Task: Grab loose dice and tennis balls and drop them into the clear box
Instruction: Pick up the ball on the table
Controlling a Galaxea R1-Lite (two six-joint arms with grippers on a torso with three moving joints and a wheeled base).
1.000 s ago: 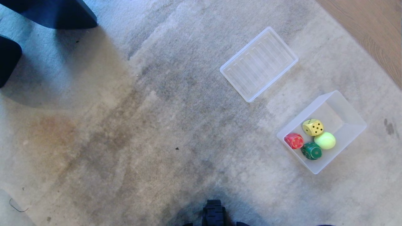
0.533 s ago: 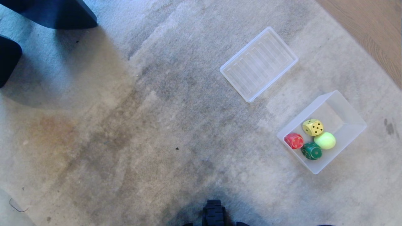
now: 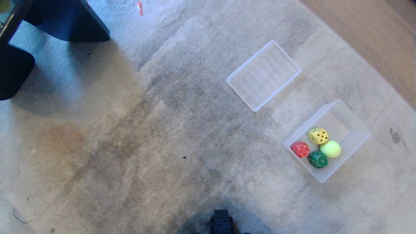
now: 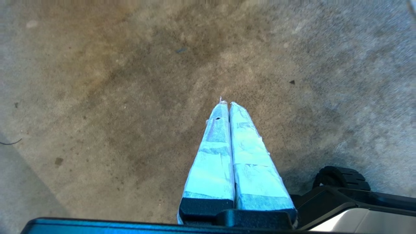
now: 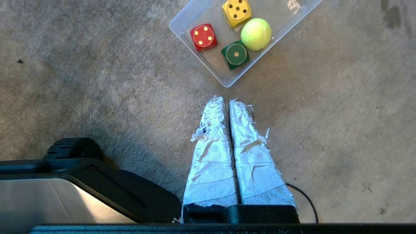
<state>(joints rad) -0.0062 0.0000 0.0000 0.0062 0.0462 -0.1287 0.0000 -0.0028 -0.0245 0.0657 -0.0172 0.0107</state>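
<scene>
The clear box stands on the carpet at the right. Inside it lie a yellow die, a red die, a green die and one tennis ball. No loose dice or balls show on the carpet. Neither arm appears in the head view. My right gripper hangs shut and empty above the carpet, just short of the box's near corner. My left gripper hangs shut and empty over bare stained carpet.
A flat ribbed clear tray lies on the carpet behind the box. Dark furniture stands at the far left. Wood floor begins at the far right. A small red thing lies at the far edge. My base wheel shows at the bottom.
The whole head view has shifted: the scene slid down and slightly shrank, uncovering more floor at the far edge. The box, its contents and the tray kept their places on the carpet.
</scene>
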